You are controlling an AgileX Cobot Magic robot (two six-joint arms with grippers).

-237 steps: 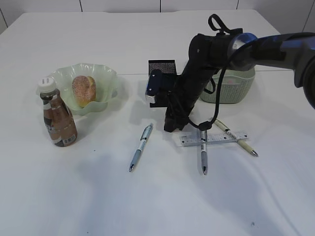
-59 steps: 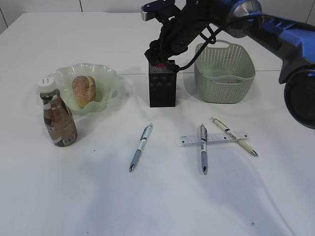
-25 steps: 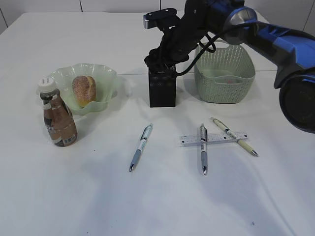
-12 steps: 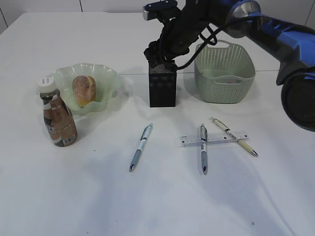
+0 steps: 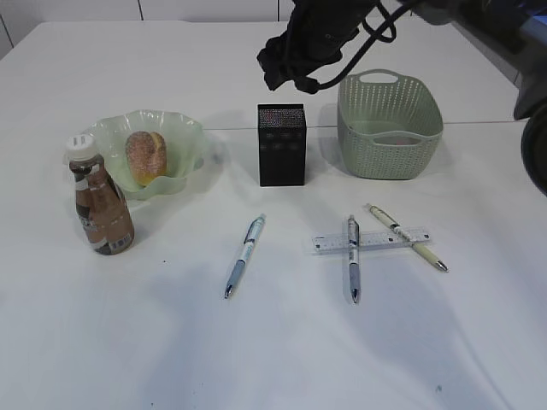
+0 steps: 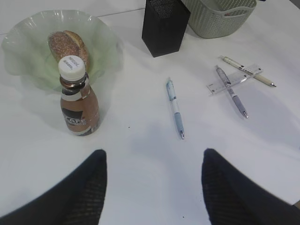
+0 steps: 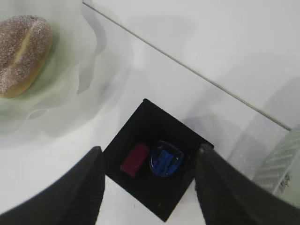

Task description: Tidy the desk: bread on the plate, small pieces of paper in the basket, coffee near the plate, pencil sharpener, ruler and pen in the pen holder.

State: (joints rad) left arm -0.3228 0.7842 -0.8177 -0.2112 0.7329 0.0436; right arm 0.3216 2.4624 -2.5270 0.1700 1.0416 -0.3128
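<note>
The right gripper (image 5: 291,73), at top centre, hangs spread and empty above the pen holder (image 5: 282,143). Lower right of centre, the ruler (image 5: 371,240) lies flat beneath two crossed pens (image 5: 352,257). Thin, stiff and probably slippery, it looks best pinched across its long edges once those light pens are lifted by their barrels.

White table (image 5: 128,359) — seam across, pale panelled wall (image 5: 205,8) behind
</note>
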